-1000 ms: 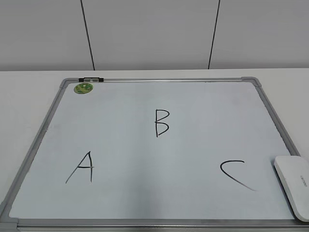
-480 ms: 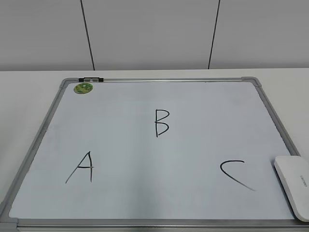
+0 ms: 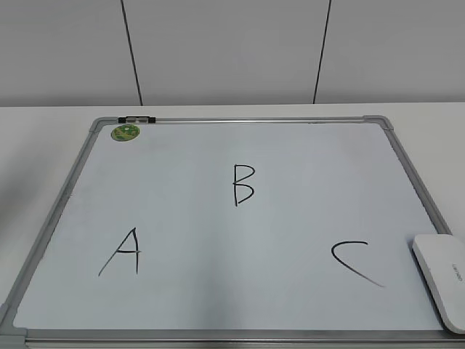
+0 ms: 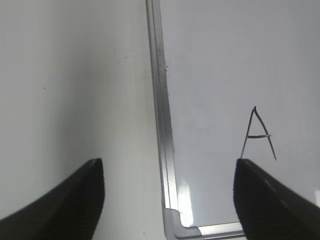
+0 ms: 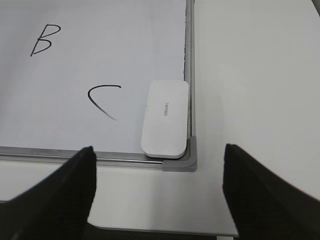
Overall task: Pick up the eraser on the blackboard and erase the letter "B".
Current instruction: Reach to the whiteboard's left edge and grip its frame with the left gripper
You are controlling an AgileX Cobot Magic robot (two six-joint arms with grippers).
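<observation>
The blackboard [image 3: 240, 145] is a white board with a grey frame, lying flat on the table. The letter "B" [image 3: 243, 185] is drawn in black near its middle; it also shows in the right wrist view [image 5: 45, 40]. The white eraser [image 3: 443, 280] lies on the board's near right corner, also in the right wrist view [image 5: 165, 119]. My right gripper [image 5: 159, 187] is open and empty, above the table just in front of that corner. My left gripper [image 4: 169, 192] is open and empty over the board's near left corner [image 4: 175, 220]. Neither gripper shows in the exterior view.
Letters "A" [image 3: 123, 253] and "C" [image 3: 354, 263] are drawn on the board. A round green magnet [image 3: 125, 132] and a small black clip [image 3: 136, 119] sit at the far left corner. The white table [image 3: 43, 145] surrounds the board; its front edge [image 5: 165, 230] is near my right gripper.
</observation>
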